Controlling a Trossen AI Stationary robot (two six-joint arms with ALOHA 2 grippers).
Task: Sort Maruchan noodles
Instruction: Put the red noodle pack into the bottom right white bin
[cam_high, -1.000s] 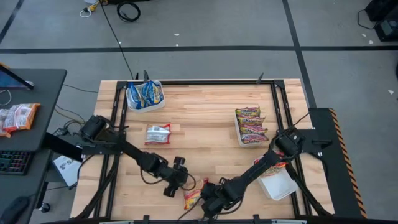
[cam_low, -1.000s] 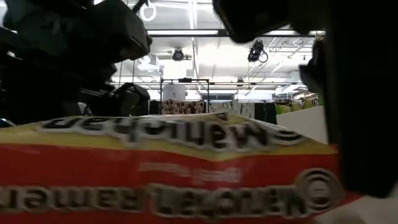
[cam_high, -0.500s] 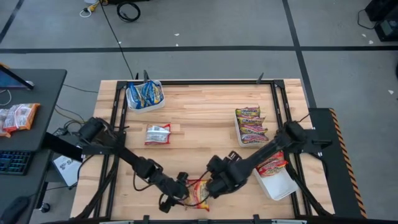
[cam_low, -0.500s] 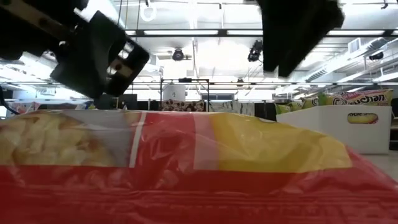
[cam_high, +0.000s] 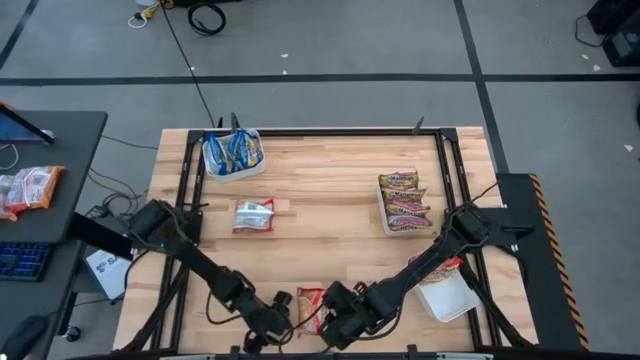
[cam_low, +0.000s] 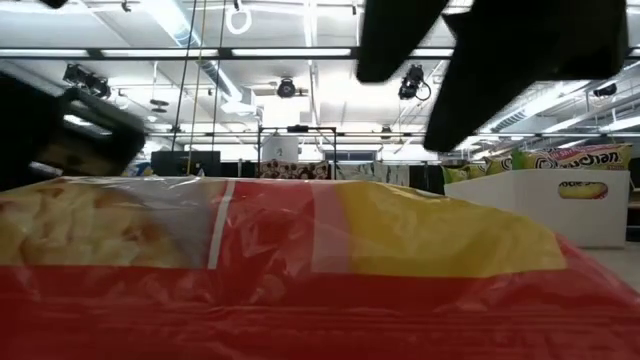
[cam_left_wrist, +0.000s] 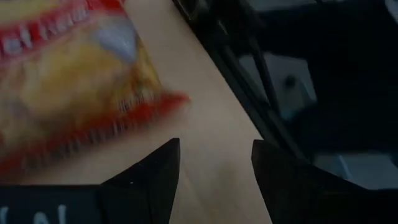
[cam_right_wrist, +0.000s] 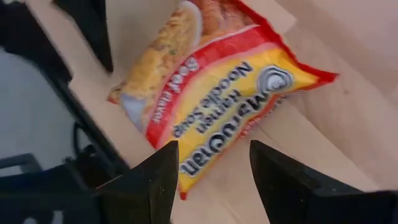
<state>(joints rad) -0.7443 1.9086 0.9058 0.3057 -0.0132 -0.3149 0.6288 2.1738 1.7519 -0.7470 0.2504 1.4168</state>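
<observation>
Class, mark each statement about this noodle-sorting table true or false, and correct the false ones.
1. A red and yellow noodle packet lies at the table's front edge between the two tools. True.
2. The right tool grips that packet. False: its fingers stand open and hold nothing.
3. The far-left tray holds blue packets. True.
4. The left tool is shut. False: it is open, beside the packet.
5. A silver-white packet lies loose on the table. True.

Three white trays (cam_high: 233, 170), one red-yellow noodle packet (cam_high: 311, 303) at the table's near edge, one silver packet (cam_high: 253, 215), two robot arms.
</observation>
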